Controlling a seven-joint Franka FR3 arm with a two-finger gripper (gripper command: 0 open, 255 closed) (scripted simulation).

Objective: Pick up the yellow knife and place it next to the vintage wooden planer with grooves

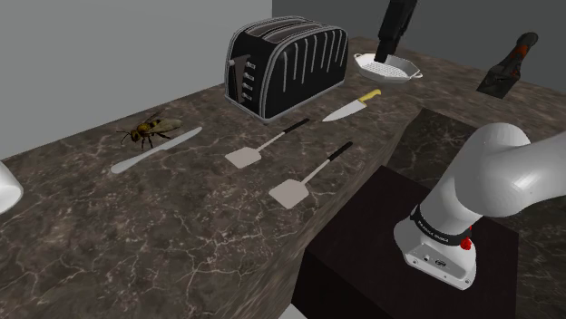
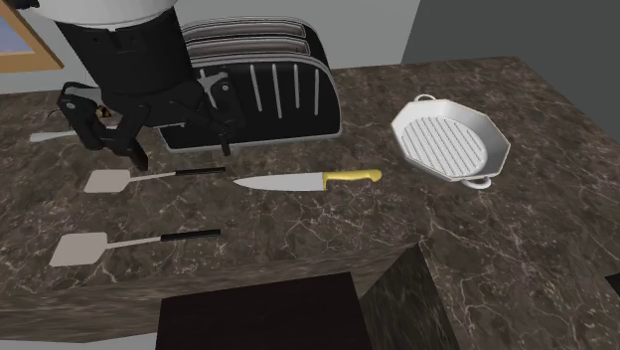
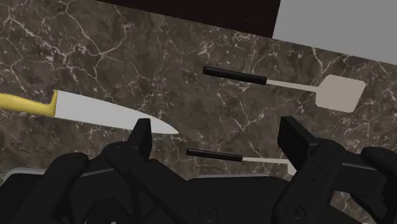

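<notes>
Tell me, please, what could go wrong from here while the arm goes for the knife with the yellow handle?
1. The open hand points at a spatula handle, with the knife tip off to one side; coming straight down, it might take the spatula instead.
2. The knife lies flat on the counter, so the hand may hit the surface or slip off the blade.
3. The white pan sits near the knife's handle end; a carry toward the planer could clip it.

Black toaster (image 1: 288,68), white ridged pan (image 2: 452,144), two spatulas (image 1: 243,158), perhaps a bee (image 1: 150,130) beside a grey knife (image 1: 156,150)
</notes>
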